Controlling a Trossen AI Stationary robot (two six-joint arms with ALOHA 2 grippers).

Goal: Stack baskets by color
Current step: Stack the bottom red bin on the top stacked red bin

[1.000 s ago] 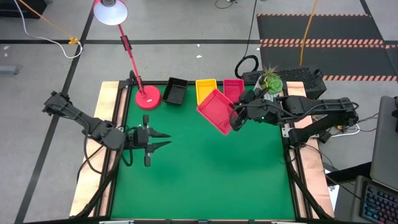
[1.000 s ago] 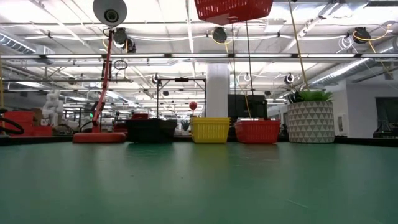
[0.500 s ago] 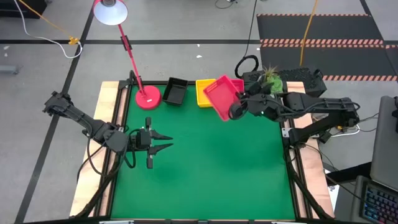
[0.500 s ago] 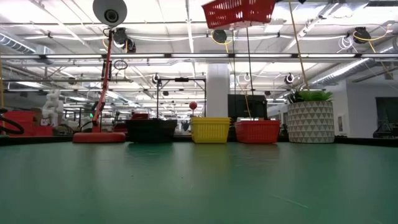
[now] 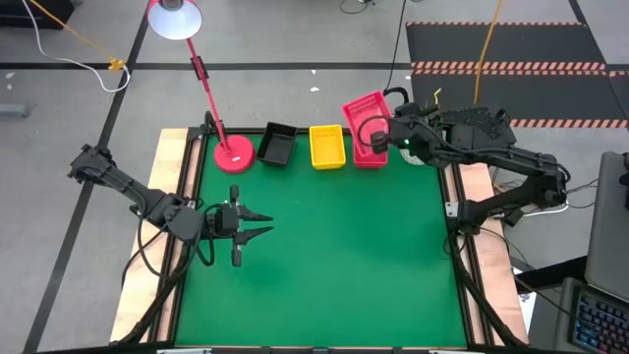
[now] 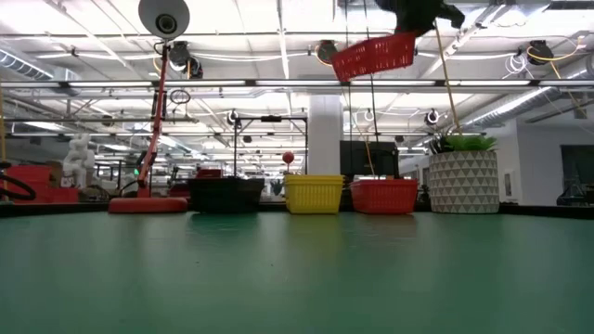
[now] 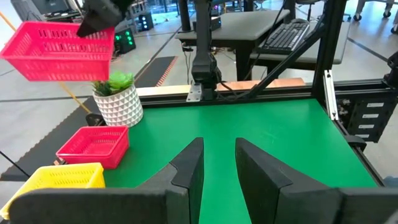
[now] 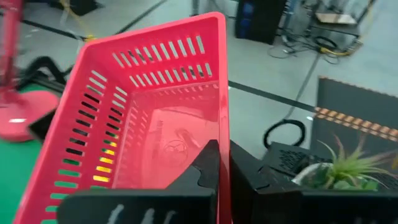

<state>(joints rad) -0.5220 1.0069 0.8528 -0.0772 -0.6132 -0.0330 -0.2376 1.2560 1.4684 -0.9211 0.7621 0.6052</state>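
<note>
Item: held red-pink basket (image 5: 365, 116). Location: upper right of the high view, aloft over the back edge of the green table (image 5: 324, 275). In the low view it hangs high in the frame, tilted, almost directly above the red-pink basket on the table (image 6: 383, 196).

Holder: right gripper (image 5: 379, 141), fingers pinched shut on the basket's near long wall, as the right wrist view shows. This arm is plainly the nearer one.

Key relation: the seated red-pink basket lies below the held one, at the right end of a back row, with the yellow basket (image 5: 327, 147) and the black basket (image 5: 276, 144) to its left. From above, both red-pink baskets' long axes run roughly top to bottom of the frame, so nesting looks like mainly a descent once the tilt is levelled.

Appearance: rectangular plastic, slotted mesh walls, solid floor, open side up.

Other arm: left gripper (image 5: 257, 223), middle left of the high view, fingers partly apart, holding nothing.

Nearby: white plant pot (image 6: 463, 182) just right of the row.
</note>
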